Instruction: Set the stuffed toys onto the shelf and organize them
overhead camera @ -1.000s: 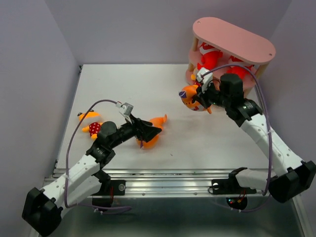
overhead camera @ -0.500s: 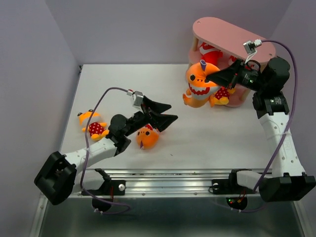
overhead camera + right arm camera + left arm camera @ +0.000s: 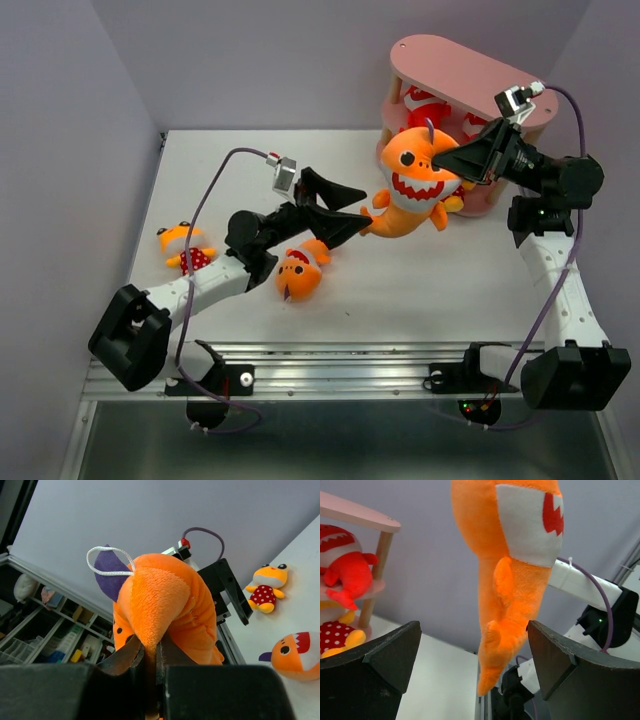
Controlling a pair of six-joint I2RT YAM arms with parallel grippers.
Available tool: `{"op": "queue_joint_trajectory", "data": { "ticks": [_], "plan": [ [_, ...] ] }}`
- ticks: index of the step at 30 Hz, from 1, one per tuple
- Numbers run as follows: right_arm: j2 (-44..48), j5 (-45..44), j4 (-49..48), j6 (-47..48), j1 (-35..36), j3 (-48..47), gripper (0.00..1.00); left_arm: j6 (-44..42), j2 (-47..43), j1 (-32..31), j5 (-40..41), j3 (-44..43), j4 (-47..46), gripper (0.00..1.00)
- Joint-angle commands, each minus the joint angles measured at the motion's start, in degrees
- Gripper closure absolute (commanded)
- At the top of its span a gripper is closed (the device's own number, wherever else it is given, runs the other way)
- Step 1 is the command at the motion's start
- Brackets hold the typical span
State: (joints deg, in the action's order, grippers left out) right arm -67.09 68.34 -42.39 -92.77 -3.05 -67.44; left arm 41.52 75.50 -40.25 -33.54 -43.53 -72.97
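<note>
Top external view is showing the white desk (image 3: pixel 250 165) carrying everything, with the pink shelf (image 3: pixel 480 80) standing at its far right corner, its top board lying bare; the right gripper (image 3: pixel 440 160) is clenching the crown of a large orange shark (image 3: pixel 410 185) and holding it in the air just in front of the shelf, tail hanging down; the left gripper (image 3: pixel 362 207) is reaching up with its jaws spread wide on either side of that tail, grasping nothing; the second orange shark (image 3: pixel 299 277) is lying on the desk beside the left arm; the two red sharks (image 3: pixel 424 110) are already sitting on the shelf's middle board; in the left wrist view a dotted figure (image 3: pixel 335 636) is resting on the lowest board; a small yellow-orange figure (image 3: pixel 187 250) is lying near the desk's left edge, well apart from the shelf; by my judgement the task is running at about its midpoint, with the held shark awaiting a board and two toys on the desk waiting to be collected.
</note>
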Motion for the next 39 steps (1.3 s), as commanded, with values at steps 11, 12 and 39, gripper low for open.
{"op": "queue_joint_trajectory", "data": {
  "ticks": [11,12,39],
  "plan": [
    [1.43,-0.04,-8.94,-5.05,-0.82,0.20,0.99,16.30,5.53,-0.26,-15.15,-2.97,-20.09,0.05],
    [1.44,-0.13,-8.94,-4.88,-0.82,0.38,0.99,16.75,5.79,-0.53,-15.24,-3.31,-20.54,0.05],
    [4.07,-0.31,-0.76,2.95,-0.82,4.51,0.99,23.52,8.78,-3.08,-13.13,-5.86,-27.76,0.15]
  ]
}}
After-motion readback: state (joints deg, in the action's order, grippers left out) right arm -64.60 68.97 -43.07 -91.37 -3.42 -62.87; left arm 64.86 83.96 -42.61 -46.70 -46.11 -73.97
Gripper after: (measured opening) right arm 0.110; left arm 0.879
